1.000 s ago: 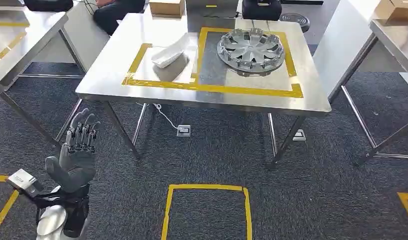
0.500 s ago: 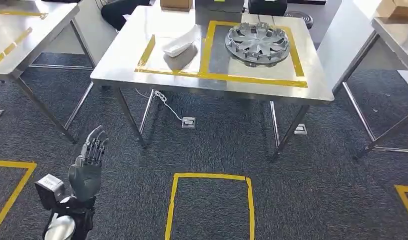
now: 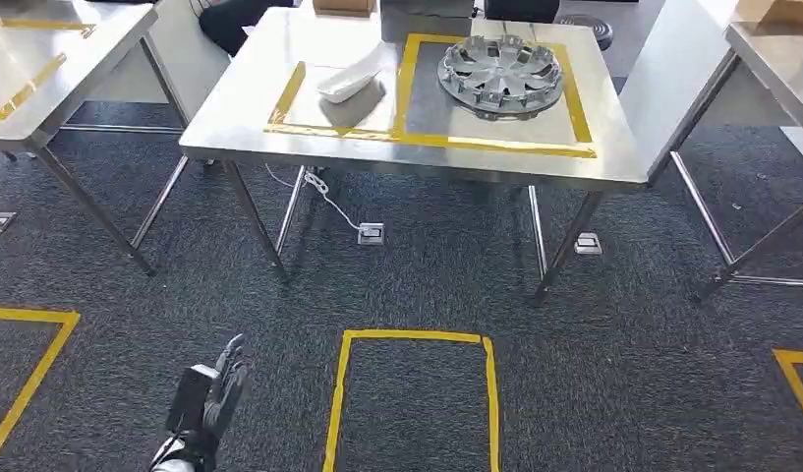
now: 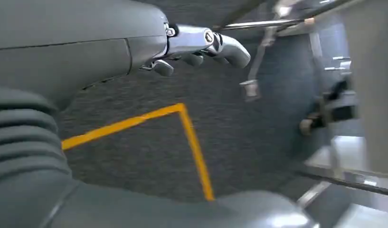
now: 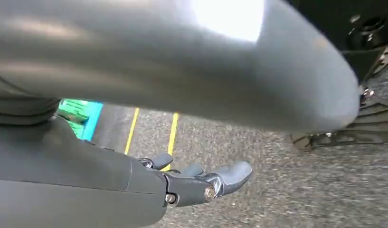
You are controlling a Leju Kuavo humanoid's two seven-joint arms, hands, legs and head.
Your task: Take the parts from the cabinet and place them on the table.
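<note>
Two parts already sit on the stainless steel counter with the yellow tape rectangles. The round silver wheel cover lies flat inside the right-hand taped rectangle, and the white oblong plastic tray-like part lies in the left rectangle, just beside the tape strip that divides the two. The wheel cover, being round, has no long axis to speak of and faces upward. The white part's long axis runs on a slant, from the counter's near left toward its far side by the dividing tape, its open side apparently up.

The robot stands well back from the counter, behind the yellow tape square on the dark carpet. Its left hand hangs low beside the body, well short of the counter, fingers loosely extended and apart, holding nothing. The right hand also hangs down over the carpet, fingers a little curled but separated, and empty.

I'd judge a placing step is finished and the robot is between trips. No cabinet is visible from here, so the next move likely calls for turning toward it and reaching for another part, if any remain.
</note>
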